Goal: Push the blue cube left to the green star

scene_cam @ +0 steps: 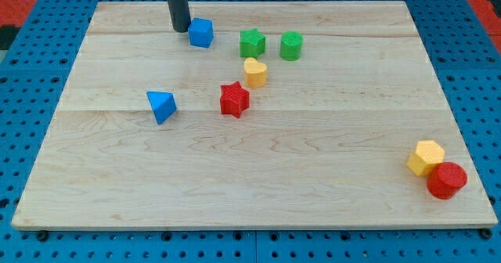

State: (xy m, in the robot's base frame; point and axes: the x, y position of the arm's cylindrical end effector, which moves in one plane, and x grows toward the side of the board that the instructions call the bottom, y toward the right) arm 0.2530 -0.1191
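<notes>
Bench (258,200), light wood, carries everything. Rod comes down at view's top-left; no claw on this rig, so open/closed doesn't apply. My tip (181,30) sits just beside the blue cube (201,33), on its left, touching or nearly. Green star (252,42) lies to the cube's right w/ a clear gap between. Judgement: task approx. part done, the cube not yet at the star; tip is on the side for shoving it rightward to close that gap.
</notes>
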